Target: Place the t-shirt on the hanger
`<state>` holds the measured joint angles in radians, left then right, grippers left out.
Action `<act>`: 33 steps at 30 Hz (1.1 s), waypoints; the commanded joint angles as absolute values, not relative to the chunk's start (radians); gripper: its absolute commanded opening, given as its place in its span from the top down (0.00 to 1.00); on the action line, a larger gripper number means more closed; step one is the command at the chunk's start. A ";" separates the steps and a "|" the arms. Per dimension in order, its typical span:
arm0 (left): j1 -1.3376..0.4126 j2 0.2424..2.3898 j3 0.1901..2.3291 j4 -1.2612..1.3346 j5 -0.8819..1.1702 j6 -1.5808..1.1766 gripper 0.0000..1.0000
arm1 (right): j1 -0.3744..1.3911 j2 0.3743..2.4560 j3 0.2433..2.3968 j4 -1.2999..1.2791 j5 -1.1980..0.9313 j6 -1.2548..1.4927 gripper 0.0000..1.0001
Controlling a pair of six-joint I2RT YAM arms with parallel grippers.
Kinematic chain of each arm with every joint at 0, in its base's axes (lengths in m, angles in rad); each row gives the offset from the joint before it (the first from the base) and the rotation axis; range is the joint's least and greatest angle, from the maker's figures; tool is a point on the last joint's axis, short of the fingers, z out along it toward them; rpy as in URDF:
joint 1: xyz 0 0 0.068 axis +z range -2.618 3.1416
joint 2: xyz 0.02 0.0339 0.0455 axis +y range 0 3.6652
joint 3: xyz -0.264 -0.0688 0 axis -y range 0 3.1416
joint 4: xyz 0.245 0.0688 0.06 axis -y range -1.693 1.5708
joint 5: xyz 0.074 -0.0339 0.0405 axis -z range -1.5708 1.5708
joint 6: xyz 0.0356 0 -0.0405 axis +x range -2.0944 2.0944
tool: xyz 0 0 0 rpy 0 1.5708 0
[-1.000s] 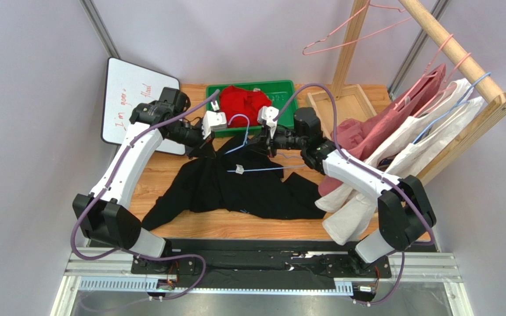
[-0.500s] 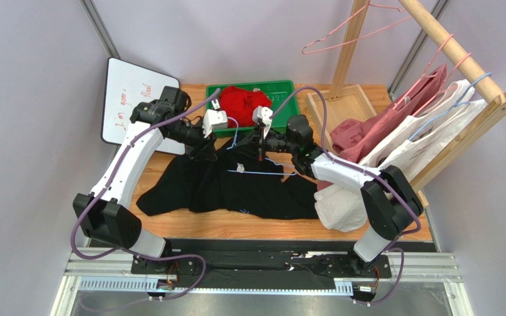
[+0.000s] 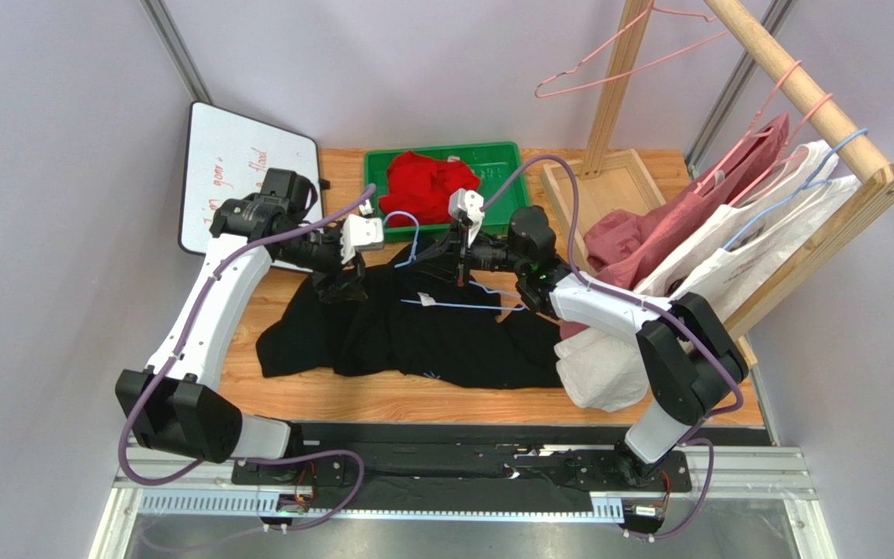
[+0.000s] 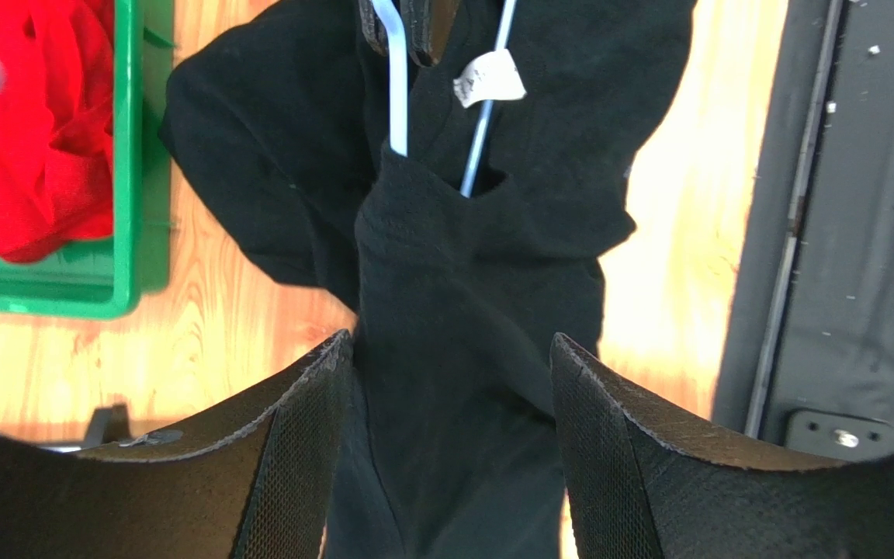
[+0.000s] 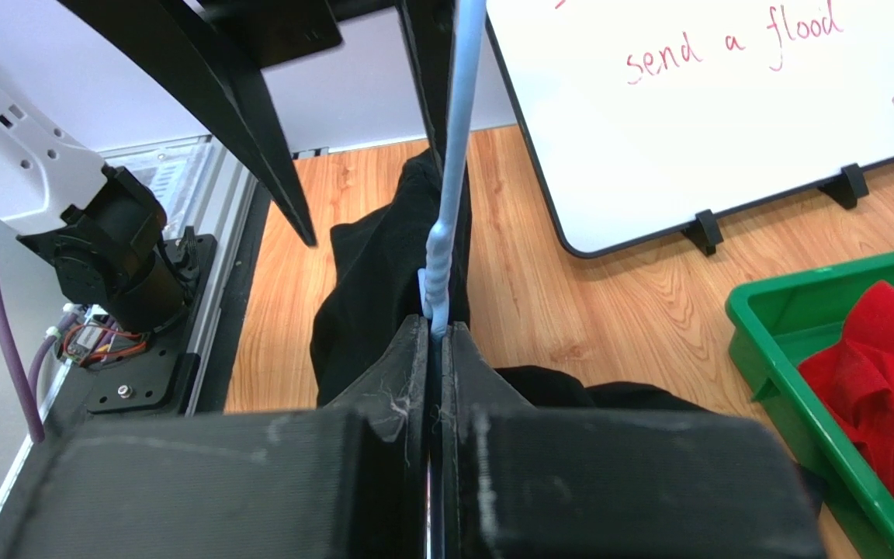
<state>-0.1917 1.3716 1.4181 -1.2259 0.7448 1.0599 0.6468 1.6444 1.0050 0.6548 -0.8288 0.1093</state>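
The black t-shirt (image 3: 440,332) lies spread on the wooden table, its collar end bunched up around the hanger. The light-blue wire hanger (image 3: 463,305) is partly inside the shirt, with its hook (image 3: 409,228) sticking out toward the green bin. My right gripper (image 3: 462,266) is shut on the hanger's neck (image 5: 454,175), which rises from between its fingertips (image 5: 438,332). My left gripper (image 3: 343,283) is open just above the shirt's left shoulder. A loose fold of black cloth (image 4: 463,349) lies between its spread fingers (image 4: 300,431). A white neck tag (image 4: 489,79) shows beside the wire (image 4: 393,93).
A green bin (image 3: 498,157) holding a red garment (image 3: 428,181) stands at the back. A whiteboard (image 3: 224,175) leans at the back left. On the right, a wooden rack (image 3: 813,93) carries pink and white shirts (image 3: 755,233) and a pink hanger (image 3: 627,64). A shallow wooden tray (image 3: 603,186) lies nearby.
My left gripper has opened, let go of the shirt and moved slightly to the left. The shirt's left side has slumped. The right gripper shifted slightly left with the hanger, still shut.
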 commanded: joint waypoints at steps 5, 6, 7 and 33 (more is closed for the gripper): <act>-0.242 1.370 1.321 -1.000 0.807 1.085 0.40 | 0.675 1.638 1.045 0.813 -0.853 0.153 1.00; -0.250 1.371 1.313 -0.988 0.807 1.065 0.43 | 0.678 1.641 1.048 0.821 -0.851 0.155 1.00; -0.256 1.370 1.301 -0.970 0.811 1.059 0.50 | 0.683 1.644 1.055 0.825 -0.850 0.158 1.00; -0.321 1.250 1.184 -0.954 0.785 1.097 1.00 | 0.540 1.601 1.305 -0.589 -0.631 -0.106 0.14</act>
<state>-0.3050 1.2888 1.1831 -0.9886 0.7498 1.0752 0.5209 1.5448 1.3140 -0.3305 -0.7242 -0.0544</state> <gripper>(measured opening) 0.043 0.855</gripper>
